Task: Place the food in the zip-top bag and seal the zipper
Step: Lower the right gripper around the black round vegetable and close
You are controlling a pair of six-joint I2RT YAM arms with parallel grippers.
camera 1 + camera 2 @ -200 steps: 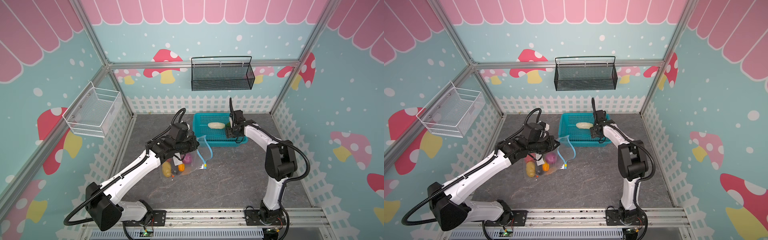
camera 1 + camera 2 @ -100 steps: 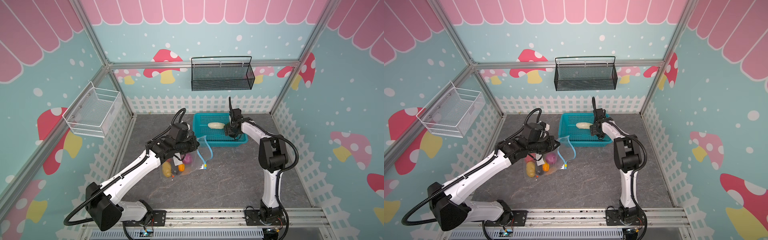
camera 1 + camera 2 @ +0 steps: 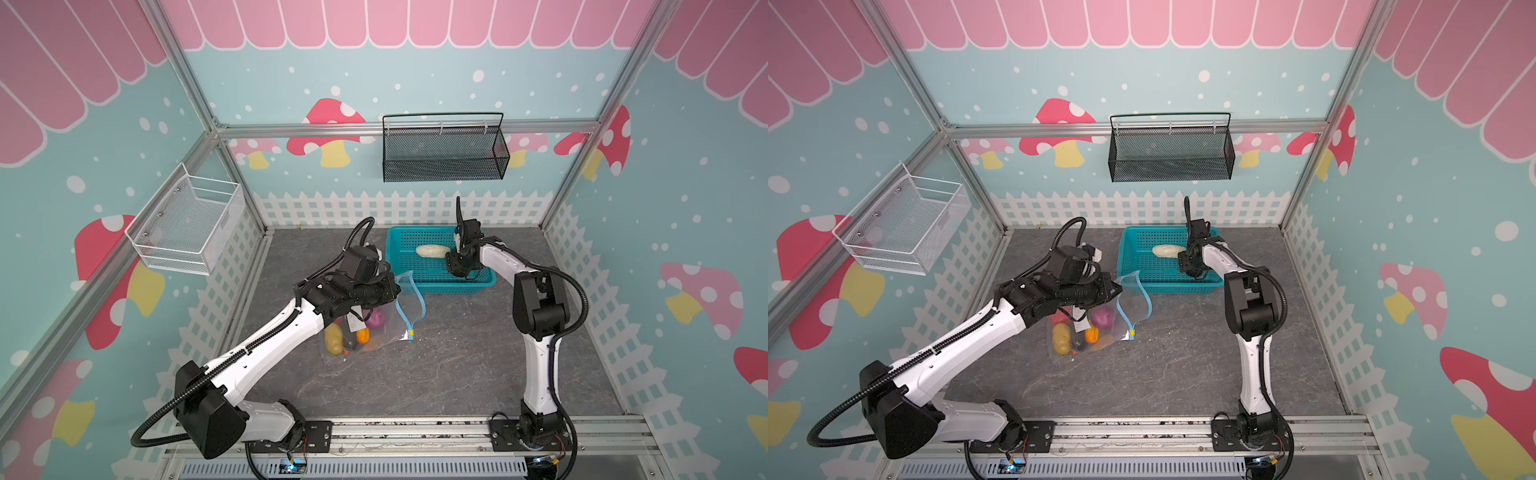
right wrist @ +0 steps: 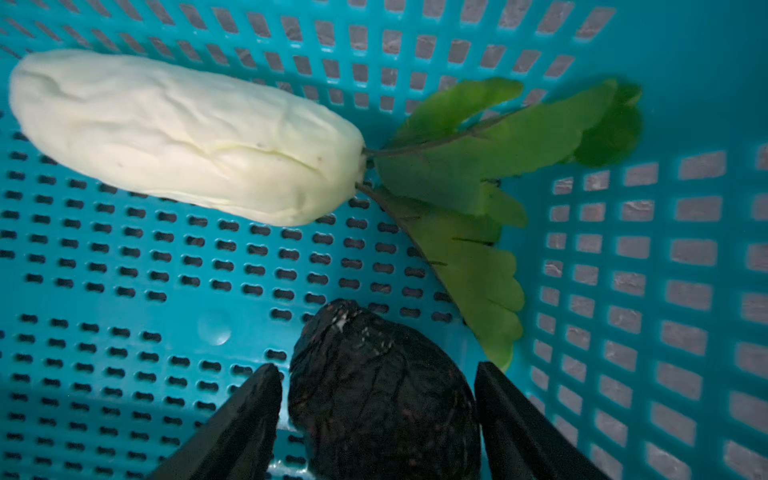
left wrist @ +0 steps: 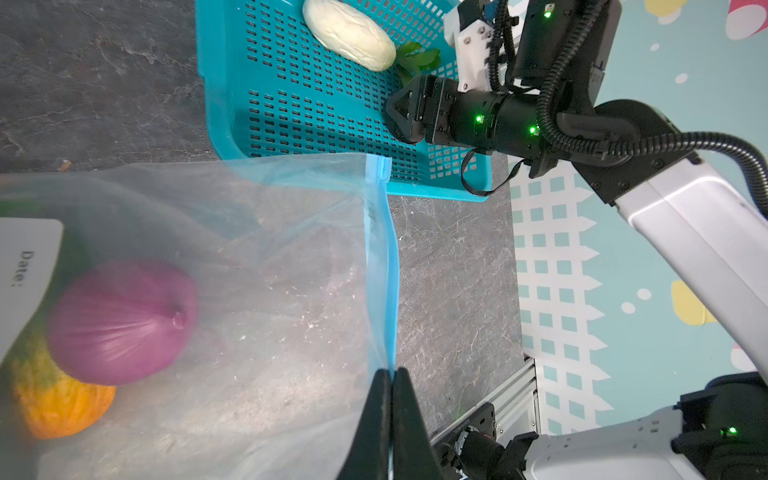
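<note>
While left gripper [image 5: 390, 386] stays pinched shut on the zipper [image 5: 382, 257], holding the zip-top bag [image 3: 390, 328] open mid worktop [image 3: 436, 365], right gripper [image 4: 376, 370] has shifted within the basket [image 3: 440, 286] at the far edge. Its jaws are wide and straddle the avocado [image 4: 382, 399], unclamped. Radish [image 4: 187, 137] lies beside. Pick looks imminent.

The dark wrinkled avocado [image 4: 382, 395] between the fingers of the right gripper [image 4: 377, 368] runs off the wrist picture's edge; in both top views that gripper hides it. Well aside of the left gripper [image 5: 392, 372], a white rectangular label [image 5: 25, 266] is cut off.
</note>
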